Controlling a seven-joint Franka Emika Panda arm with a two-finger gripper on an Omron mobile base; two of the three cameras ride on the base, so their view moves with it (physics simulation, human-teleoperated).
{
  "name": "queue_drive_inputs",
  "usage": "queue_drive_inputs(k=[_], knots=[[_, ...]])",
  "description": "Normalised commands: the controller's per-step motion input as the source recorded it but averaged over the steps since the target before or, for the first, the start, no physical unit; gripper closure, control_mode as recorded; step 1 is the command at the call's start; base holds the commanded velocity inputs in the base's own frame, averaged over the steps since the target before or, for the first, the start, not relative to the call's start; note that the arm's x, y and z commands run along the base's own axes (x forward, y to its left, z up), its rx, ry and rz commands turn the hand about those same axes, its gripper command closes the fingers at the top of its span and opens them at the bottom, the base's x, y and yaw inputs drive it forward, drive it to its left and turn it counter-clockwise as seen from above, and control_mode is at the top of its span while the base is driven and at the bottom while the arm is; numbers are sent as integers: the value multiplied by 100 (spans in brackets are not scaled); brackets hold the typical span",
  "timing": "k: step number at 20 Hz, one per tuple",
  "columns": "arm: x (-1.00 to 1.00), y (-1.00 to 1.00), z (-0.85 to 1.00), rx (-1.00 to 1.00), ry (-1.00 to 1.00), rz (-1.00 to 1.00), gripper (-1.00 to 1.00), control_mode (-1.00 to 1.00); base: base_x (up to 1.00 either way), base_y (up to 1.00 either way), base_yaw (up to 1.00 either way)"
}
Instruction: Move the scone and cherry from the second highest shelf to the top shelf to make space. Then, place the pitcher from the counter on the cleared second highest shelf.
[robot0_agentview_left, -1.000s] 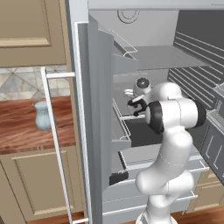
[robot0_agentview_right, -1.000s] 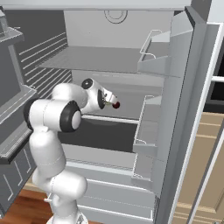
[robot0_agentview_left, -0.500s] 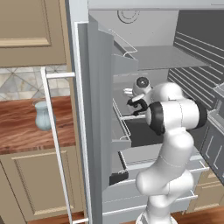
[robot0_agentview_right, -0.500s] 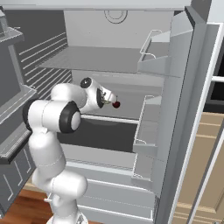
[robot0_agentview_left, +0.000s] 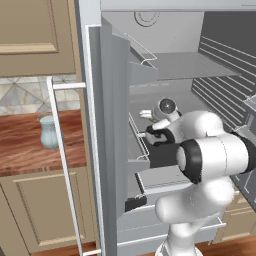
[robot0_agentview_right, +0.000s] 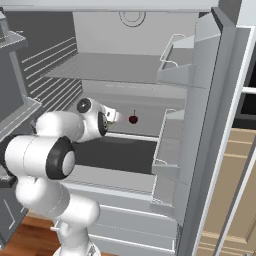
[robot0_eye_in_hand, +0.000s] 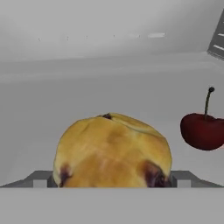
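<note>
The golden-tan scone (robot0_eye_in_hand: 111, 151) sits close in front of the hand on the second highest shelf (robot0_eye_in_hand: 109, 98), gripped between the two fingertips (robot0_eye_in_hand: 41, 179) of my gripper (robot0_eye_in_hand: 112, 180). The dark red cherry (robot0_eye_in_hand: 202, 129) with its thin stem stands a little to the scone's right, apart from it. From the right base view, my gripper (robot0_agentview_right: 115, 116) reaches into the fridge just left of the cherry (robot0_agentview_right: 133, 119), under the top shelf (robot0_agentview_right: 115, 67). The pale blue pitcher (robot0_agentview_left: 49, 132) stands on the wood counter (robot0_agentview_left: 25, 150), left of the open fridge door.
The fridge door (robot0_agentview_left: 117, 125) with its wire-fronted bins hangs open close to the arm's left; the other door's bins (robot0_agentview_right: 175, 65) are on the right. A dark drawer tray (robot0_agentview_right: 120, 150) lies under the second shelf. A ribbed side wall (robot0_agentview_left: 220, 85) bounds the fridge's interior.
The hand has drawn back toward the front of the fridge, away from the cherry. The jaws are closed on the scone, and the cherry has not moved.
</note>
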Motion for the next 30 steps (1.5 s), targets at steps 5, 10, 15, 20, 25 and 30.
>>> queue_drive_inputs(k=[5, 10, 15, 20, 25, 30], knots=[[-92, 0, 95, -10, 0, 11, 100, -100, 0, 0, 0], [-86, -3, 96, -4, 0, 6, 100, -100, 0, 0, 0], [-70, -3, 97, 0, 0, 8, 100, -100, 0, 0, 0], [-41, 0, 97, 0, -5, 7, 100, -100, 0, 0, 0], [-25, 0, 84, 0, -1, 4, 100, -100, 0, 0, 0], [-2, 0, 60, 0, 0, 2, 100, -100, 0, 0, 0]])
